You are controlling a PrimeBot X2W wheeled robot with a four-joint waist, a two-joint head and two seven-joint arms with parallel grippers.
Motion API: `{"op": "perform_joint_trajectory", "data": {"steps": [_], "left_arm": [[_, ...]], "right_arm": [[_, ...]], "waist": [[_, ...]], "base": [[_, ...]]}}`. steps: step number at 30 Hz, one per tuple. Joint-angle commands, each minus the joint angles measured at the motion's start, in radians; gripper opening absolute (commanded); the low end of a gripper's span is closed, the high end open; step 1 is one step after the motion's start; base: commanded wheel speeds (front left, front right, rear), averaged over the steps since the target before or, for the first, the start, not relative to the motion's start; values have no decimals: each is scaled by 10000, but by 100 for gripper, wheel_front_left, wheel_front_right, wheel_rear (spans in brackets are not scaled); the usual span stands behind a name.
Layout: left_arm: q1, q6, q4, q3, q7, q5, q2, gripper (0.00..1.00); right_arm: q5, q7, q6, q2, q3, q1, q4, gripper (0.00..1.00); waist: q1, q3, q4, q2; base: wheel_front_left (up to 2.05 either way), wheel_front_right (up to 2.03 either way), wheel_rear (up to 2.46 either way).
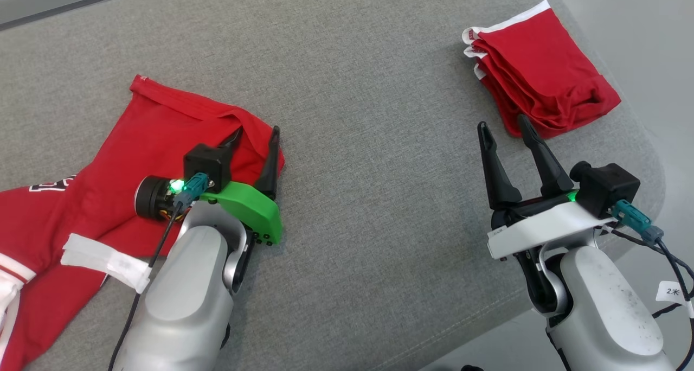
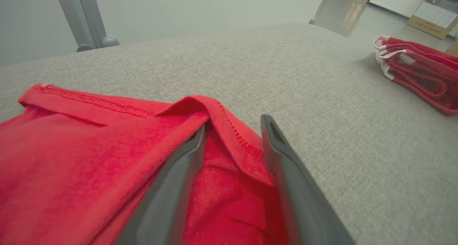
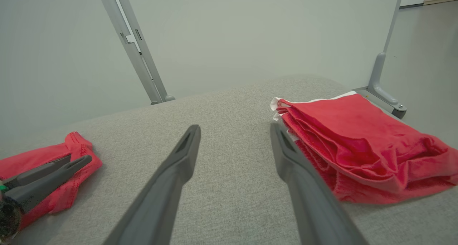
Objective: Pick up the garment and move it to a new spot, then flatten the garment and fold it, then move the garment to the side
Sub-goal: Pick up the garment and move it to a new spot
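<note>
Table (image 1: 368, 78): grey padded top, two red items on it.
Garment (image 1: 152, 138): on the robot's left, rumpled, hem turned over; flattening, folding and moving aside all remain, I'd judge.
Folded pile (image 1: 542, 72): far right corner (looks finished).
Left gripper (image 1: 257, 129): fingers parted astride the hem, seemingly pinching nothing.
Right gripper (image 1: 502, 121): spread wide, empty.

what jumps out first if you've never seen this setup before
Two patches of bright red stand out on the grey padded surface: a loose red shirt sprawled at the left and a folded red garment with white trim at the far right corner. The left gripper lies at the loose shirt's hem corner, fingers apart with a fold of hem between them. The right gripper is open, right beside the folded garment.
</note>
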Motion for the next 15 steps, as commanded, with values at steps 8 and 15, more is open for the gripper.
{"op": "perform_joint_trajectory", "data": {"steps": [8,15], "left_arm": [[547,432,-971,320,-314,-528,-22,100],[1578,887,-2726,1474,-327,-533,306,100]], "right_arm": [[-282,-54,-11,-349,-306,149,112,100],[-663,-56,-11,-584,-651,431,183,100]], "waist": [[0,-880,1068,0],[0,-1515,2080,0]], "base": [[0,0,0],[0,0,0]]}}
